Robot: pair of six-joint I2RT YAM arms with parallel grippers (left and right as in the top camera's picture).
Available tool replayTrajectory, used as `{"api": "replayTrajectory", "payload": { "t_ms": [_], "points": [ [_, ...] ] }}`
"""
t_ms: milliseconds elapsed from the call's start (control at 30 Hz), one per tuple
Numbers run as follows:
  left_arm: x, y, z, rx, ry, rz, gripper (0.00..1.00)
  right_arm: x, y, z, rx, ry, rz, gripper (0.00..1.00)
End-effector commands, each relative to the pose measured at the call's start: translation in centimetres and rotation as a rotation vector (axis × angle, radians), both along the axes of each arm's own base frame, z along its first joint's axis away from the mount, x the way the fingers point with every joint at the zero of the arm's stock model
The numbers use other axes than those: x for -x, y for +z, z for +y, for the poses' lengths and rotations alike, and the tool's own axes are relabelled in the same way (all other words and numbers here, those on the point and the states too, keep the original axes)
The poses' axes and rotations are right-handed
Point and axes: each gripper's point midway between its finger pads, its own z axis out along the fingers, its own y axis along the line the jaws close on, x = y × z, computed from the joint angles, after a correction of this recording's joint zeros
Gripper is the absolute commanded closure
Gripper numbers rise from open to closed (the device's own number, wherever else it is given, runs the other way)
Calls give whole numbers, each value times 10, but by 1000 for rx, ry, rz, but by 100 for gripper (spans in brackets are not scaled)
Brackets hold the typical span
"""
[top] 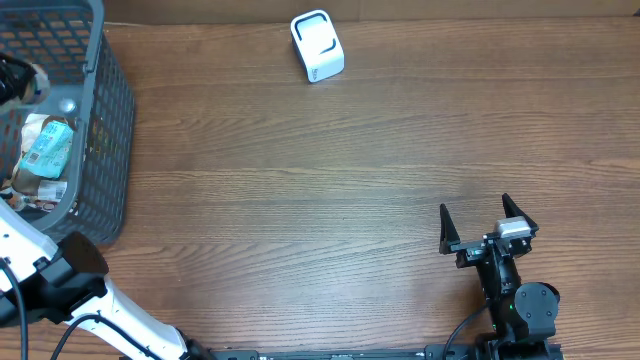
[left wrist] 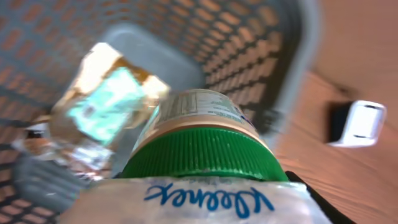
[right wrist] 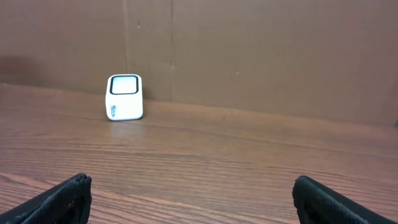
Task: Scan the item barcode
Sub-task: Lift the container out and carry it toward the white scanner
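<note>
A jar (left wrist: 202, 112) with a green ribbed lid (left wrist: 202, 155) and a printed label fills the left wrist view. My left gripper (left wrist: 205, 186) is shut on it at the lid, over the grey mesh basket (left wrist: 261, 50). A clear tissue pack (left wrist: 199, 202) with blue script lies across the jaws close to the camera and hides the left finger. In the overhead view this gripper (top: 15, 82) is at the basket's (top: 110, 110) left side. The white barcode scanner (top: 317, 46) (left wrist: 360, 122) (right wrist: 125, 97) stands at the table's far edge. My right gripper (top: 483, 225) (right wrist: 193, 199) hangs open over bare wood.
A crinkled packet with a teal label (top: 48, 148) (left wrist: 106, 102) and other wrapped goods lie in the basket. A brown wall (right wrist: 249, 50) rises behind the scanner. Wooden tabletop (top: 320, 200) stretches between the basket and the right arm.
</note>
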Motion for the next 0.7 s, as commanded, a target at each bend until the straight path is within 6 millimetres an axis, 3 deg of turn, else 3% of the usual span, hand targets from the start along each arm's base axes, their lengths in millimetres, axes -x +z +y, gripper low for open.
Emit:
{"api": "replayTrajectory", "payload": {
  "t_ms": [0,233,433,667],
  "points": [
    [-2,31,-30,77,-80,-123,74,0,-3,-2,0,-8,0,0],
    [-11,45,-73,115,-190,-166,75,0,-3,-2,1,-8,0,0],
    [-24,45,-134,119,-318,-148,74,0,-3,-2,1,-8,0,0],
    [-33,30,-207,7,-427,-60,73,0,-3,-2,1,-8,0,0]
  ]
}}
